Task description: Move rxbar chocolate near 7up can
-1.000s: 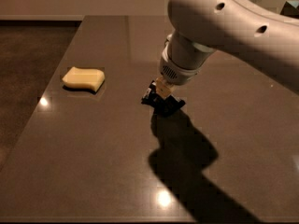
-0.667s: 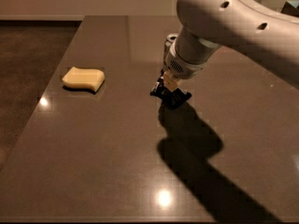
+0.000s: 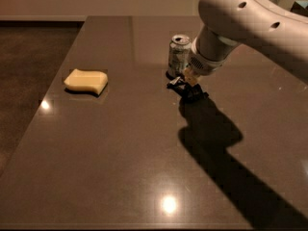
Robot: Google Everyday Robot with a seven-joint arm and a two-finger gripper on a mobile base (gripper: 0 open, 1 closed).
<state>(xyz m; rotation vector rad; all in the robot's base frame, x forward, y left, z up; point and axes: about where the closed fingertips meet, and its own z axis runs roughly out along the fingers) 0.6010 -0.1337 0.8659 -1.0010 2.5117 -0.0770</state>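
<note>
One dark clump sits just beside the 7up can [image 3: 179, 56], on its near side: the rxbar chocolate [image 3: 193, 94], low on the table [image 3: 120, 167], directly beneath the tool [image 3: 188, 83]. Bar and tool merge there, so I cannot tell whether it is gripped. Its long axis seems to slant away from the can. The gripper is now opening.

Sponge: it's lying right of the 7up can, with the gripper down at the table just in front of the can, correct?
No. The camera view shows the sponge lying left of the 7up can, well apart from it. The gripper is indeed down at the table just in front of the can.
</note>
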